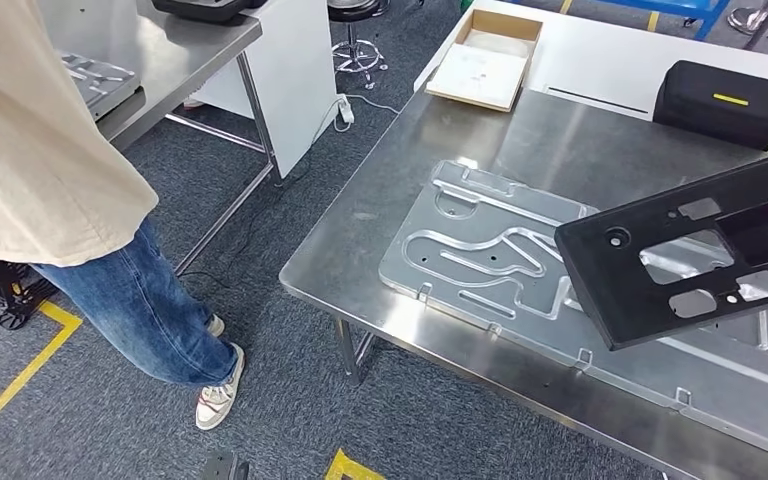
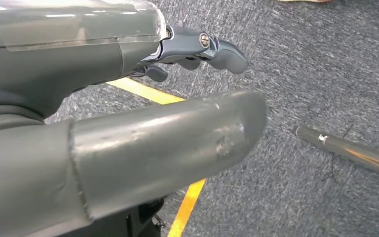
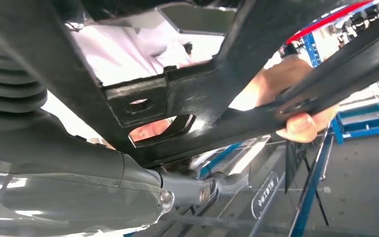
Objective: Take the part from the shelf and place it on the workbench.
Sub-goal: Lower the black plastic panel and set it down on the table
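The part (image 1: 680,255) is a flat black plastic panel with several cut-outs. It hangs tilted above the right side of the steel workbench (image 1: 520,130), over a large embossed metal sheet (image 1: 480,250), and runs off the right edge of the head view. In the right wrist view the same panel (image 3: 192,94) lies across my right hand (image 3: 79,187), which is open beneath it. A person's hand (image 3: 296,118) holds the panel's far bar. My left hand (image 2: 128,98) hangs over the grey carpet with its fingers apart, holding nothing.
A person in a beige shirt and jeans (image 1: 80,200) stands to the left of the bench. At the bench's far end lie an open cardboard box (image 1: 485,60) and a black case (image 1: 722,100). A second steel table (image 1: 180,60) stands at the back left.
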Controlling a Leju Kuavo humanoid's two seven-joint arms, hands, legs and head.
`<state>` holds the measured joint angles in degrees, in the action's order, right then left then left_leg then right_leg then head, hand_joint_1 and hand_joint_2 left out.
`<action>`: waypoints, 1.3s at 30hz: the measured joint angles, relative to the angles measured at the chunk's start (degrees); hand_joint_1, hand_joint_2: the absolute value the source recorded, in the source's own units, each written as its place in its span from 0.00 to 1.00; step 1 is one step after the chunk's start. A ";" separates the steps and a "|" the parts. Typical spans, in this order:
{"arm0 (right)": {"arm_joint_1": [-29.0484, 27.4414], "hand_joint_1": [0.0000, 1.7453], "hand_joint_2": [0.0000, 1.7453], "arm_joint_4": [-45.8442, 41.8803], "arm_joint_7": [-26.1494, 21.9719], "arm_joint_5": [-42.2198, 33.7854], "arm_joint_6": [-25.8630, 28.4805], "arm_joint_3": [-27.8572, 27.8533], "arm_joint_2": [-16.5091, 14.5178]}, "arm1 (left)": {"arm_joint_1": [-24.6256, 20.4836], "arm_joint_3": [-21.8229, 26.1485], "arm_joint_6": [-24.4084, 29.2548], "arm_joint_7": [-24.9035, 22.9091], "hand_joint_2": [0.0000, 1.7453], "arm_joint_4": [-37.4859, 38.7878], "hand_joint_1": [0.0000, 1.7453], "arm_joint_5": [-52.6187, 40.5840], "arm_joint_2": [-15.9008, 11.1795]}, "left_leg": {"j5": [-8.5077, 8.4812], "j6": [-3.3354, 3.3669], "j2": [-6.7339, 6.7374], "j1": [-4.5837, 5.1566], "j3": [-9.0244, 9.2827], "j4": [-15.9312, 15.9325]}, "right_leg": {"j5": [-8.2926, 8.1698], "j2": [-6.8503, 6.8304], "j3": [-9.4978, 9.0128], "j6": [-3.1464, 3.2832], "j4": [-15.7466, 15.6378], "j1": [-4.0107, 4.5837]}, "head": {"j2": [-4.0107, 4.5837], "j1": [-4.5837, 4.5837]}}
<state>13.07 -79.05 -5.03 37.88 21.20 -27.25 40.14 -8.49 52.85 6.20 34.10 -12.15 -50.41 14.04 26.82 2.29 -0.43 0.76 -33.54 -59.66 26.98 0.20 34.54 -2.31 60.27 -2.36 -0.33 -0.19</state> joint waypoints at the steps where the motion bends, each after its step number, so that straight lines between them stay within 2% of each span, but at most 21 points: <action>1: 0.07 0.00 0.00 -0.05 -0.02 0.00 -0.05 -0.02 0.07 | -0.01 0.00 -0.02 -0.01 0.00 0.00 0.00 -0.02 0.00 | 0.60 -0.26 0.02 -0.07 -0.27 -0.68 | -0.07 -0.07 -0.03 0.39 -0.07 -0.07 | 0.00 0.00; 3: 0.22 0.00 0.00 -0.13 -0.01 0.00 -0.17 -0.03 0.25 | -0.05 -0.01 -0.07 -0.01 0.00 0.00 0.00 -0.03 0.01 | 3.73 -0.87 0.08 -0.31 -2.37 -5.56 | -0.24 -0.29 -0.03 1.00 -0.21 -0.14 | 0.00 0.01; 5: 0.32 0.00 0.00 -0.16 0.10 0.00 -0.34 -0.04 0.36 | -0.01 -0.02 -0.11 -0.01 0.00 0.00 0.00 -0.05 0.01 | 7.57 -1.28 0.10 -0.51 -5.93 -13.56 | -0.27 -0.43 0.10 1.17 -0.19 -0.07 | 0.00 0.01; 7: 0.36 0.00 0.00 -0.15 0.23 0.00 -0.50 -0.05 0.37 | 0.08 -0.02 -0.14 -0.02 0.00 0.00 0.00 -0.06 0.01 | 7.94 -1.28 0.10 -0.59 -7.44 -16.87 | -0.27 -0.49 0.12 1.18 -0.15 -0.03 | 0.00 0.01; 8: 0.38 0.00 0.00 -0.14 0.27 0.00 -0.56 -0.06 0.40 | 0.10 -0.03 -0.15 -0.02 0.00 0.00 0.00 -0.06 0.01 | 6.45 -1.11 0.10 -0.59 -6.59 -15.09 | -0.26 -0.49 0.06 1.15 -0.13 -0.02 | 0.00 0.01; 10: 0.42 0.00 0.00 -0.13 0.34 0.00 -0.61 -0.07 0.55 | 0.06 -0.05 -0.15 -0.02 0.00 0.00 0.00 -0.08 0.00 | 2.34 -0.42 -0.04 -0.46 -2.72 -6.91 | -0.20 -0.52 -0.08 1.01 -0.16 0.01 | 0.00 -0.01; 12: 0.50 0.00 0.00 -0.09 0.43 0.00 -0.65 -0.07 0.65 | 0.03 -0.07 -0.15 -0.01 0.00 0.00 0.00 -0.08 -0.02 | 0.33 0.15 -0.14 -0.22 0.05 -0.87 | -0.30 -0.53 -0.03 0.57 -0.28 0.11 | 0.00 -0.02; 16: 0.55 0.00 0.00 0.06 0.60 0.01 -0.68 -0.11 0.83 | 0.06 -0.08 -0.15 -0.01 0.00 0.00 0.00 -0.08 0.02 | -0.37 0.96 0.10 -0.14 0.75 1.35 | -0.39 -0.51 0.01 -0.74 -0.78 -0.09 | 0.00 0.00; 17: 0.57 0.00 0.00 0.12 0.63 0.01 -0.71 -0.14 0.95 | 0.01 -0.09 -0.15 0.00 0.00 0.00 0.00 -0.08 0.04 | -0.73 1.31 0.19 -0.26 0.99 1.98 | 0.48 -0.48 0.46 -0.91 0.28 -0.13 | 0.00 -0.02; 19: 0.61 0.00 0.00 0.31 0.66 0.00 -0.75 -0.19 1.07 | -0.08 -0.12 -0.18 0.02 0.00 0.00 0.00 -0.08 0.08 | -1.08 1.69 0.30 -0.30 1.25 2.60 | 3.65 -0.37 3.04 -1.07 5.89 -0.07 | 0.00 -0.04; 21: 0.54 0.00 0.00 0.50 0.62 0.00 -0.77 -0.20 1.09 | -0.07 -0.13 -0.22 0.02 0.00 0.00 0.00 -0.05 0.09 | -1.00 1.80 0.32 -0.23 1.26 2.52 | 6.06 -0.28 6.47 -1.31 12.70 0.01 | 0.00 -0.03; 22: 0.50 0.00 0.00 0.56 0.57 0.00 -0.77 -0.20 1.08 | -0.06 -0.13 -0.22 0.01 0.00 0.00 0.00 -0.04 0.10 | -0.88 1.80 0.31 -0.22 1.30 2.40 | 5.77 -0.27 7.22 -1.44 13.91 -0.02 | 0.00 -0.02; 23: 0.50 0.00 0.00 0.60 0.53 0.00 -0.76 -0.20 1.09 | -0.05 -0.13 -0.23 -0.01 0.00 0.00 0.00 -0.03 0.13 | -0.69 1.73 0.29 -0.26 1.36 2.19 | 4.36 -0.29 6.84 -1.56 12.84 -0.08 | 0.00 -0.02; 25: 0.55 0.00 0.00 0.63 0.45 0.00 -0.75 -0.20 1.09 | -0.04 -0.13 -0.23 -0.04 0.00 0.00 0.00 -0.02 0.22 | -0.01 1.33 0.16 -0.38 1.48 1.45 | 0.52 -0.50 3.62 -1.79 6.02 -0.28 | 0.00 -0.04; 27: 0.56 0.00 0.00 0.58 0.32 0.01 -0.75 -0.21 1.08 | -0.12 -0.14 -0.22 -0.07 0.00 0.00 0.00 -0.02 0.28 | 0.69 0.74 -0.04 -0.15 1.20 0.38 | -0.98 -0.63 1.33 -1.50 0.90 -0.19 | 0.00 -0.05; 32: 0.65 0.00 0.00 0.09 0.00 0.01 -0.77 -0.27 1.20 | -0.15 -0.15 -0.20 -0.11 0.00 0.00 0.00 0.02 0.30 | 2.07 -0.22 -0.06 0.03 0.37 -1.39 | -0.62 -0.68 1.14 0.38 0.32 -0.08 | 0.00 0.04; 33: 0.72 0.00 0.00 -0.02 0.00 0.01 -0.77 -0.27 1.24 | -0.17 -0.15 -0.20 -0.11 0.00 0.00 0.00 0.04 0.30 | 3.51 -0.53 -0.01 -0.08 -0.60 -3.66 | -0.61 -0.82 1.01 0.67 0.25 -0.10 | 0.00 0.05; 36: 0.71 0.00 0.00 -0.15 0.07 0.02 -0.78 -0.27 1.29 | -0.09 -0.15 -0.19 -0.11 0.00 0.00 0.00 0.05 0.30 | 8.52 -1.15 0.07 -0.35 -6.02 -14.99 | -0.55 -1.23 0.94 0.97 0.20 -0.03 | 0.00 0.08; 37: 0.72 0.00 0.00 -0.15 0.16 0.02 -0.78 -0.27 1.28 | 0.00 -0.15 -0.19 -0.10 0.00 0.00 0.00 0.05 0.30 | 8.67 -1.17 0.07 -0.39 -7.12 -16.94 | -0.53 -1.30 0.92 0.98 0.20 -0.03 | 0.00 0.08; 38: 0.80 0.00 0.00 -0.14 0.27 0.02 -0.78 -0.28 1.28 | 0.08 -0.15 -0.19 -0.10 0.00 0.00 0.00 0.05 0.29 | 7.65 -1.07 0.07 -0.41 -7.15 -16.62 | -0.51 -1.32 0.86 0.99 0.21 -0.03 | 0.00 0.08; 39: 0.91 0.00 0.00 -0.15 0.36 0.02 -0.78 -0.29 1.29 | 0.12 -0.15 -0.19 -0.09 0.00 0.00 0.00 0.05 0.29 | 5.63 -0.86 0.05 -0.41 -6.07 -14.00 | -0.48 -1.30 0.74 0.97 0.20 -0.01 | 0.00 0.08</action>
<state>13.98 -79.19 -4.67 37.90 20.42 -27.55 41.43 -8.37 52.70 6.01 34.00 -12.15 -50.36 14.34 32.44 1.43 -0.38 0.34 -39.60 -73.66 26.51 -1.11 35.28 -1.34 60.47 -2.37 -0.33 -0.10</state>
